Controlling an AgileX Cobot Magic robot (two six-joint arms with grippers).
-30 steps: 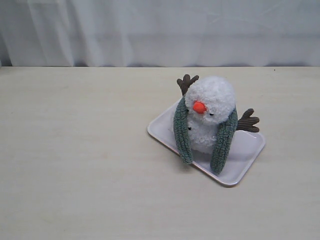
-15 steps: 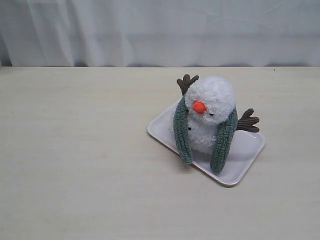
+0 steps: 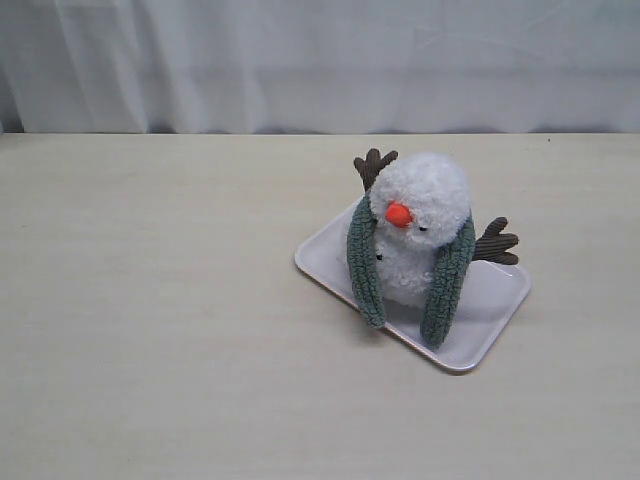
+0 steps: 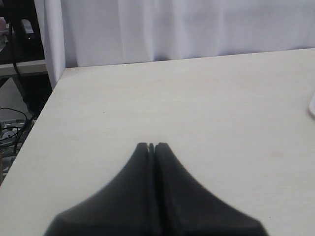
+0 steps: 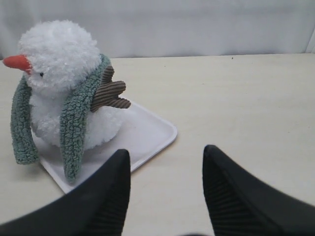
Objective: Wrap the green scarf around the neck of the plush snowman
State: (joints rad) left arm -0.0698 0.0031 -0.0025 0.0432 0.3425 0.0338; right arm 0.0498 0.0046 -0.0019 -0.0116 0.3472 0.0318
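The plush snowman sits upright on a white tray, right of the table's middle. The green scarf is draped behind its neck, and both ends hang down its front onto the tray. The right wrist view shows the snowman with the scarf over its shoulder. My right gripper stands open over bare table beside the tray's edge, holding nothing. My left gripper is shut and empty over bare table, far from the snowman. Neither gripper shows in the exterior view.
A white curtain hangs behind the table's far edge. In the left wrist view the table's side edge drops off to cables and dark gear on the floor. A sliver of the tray shows at that view's border.
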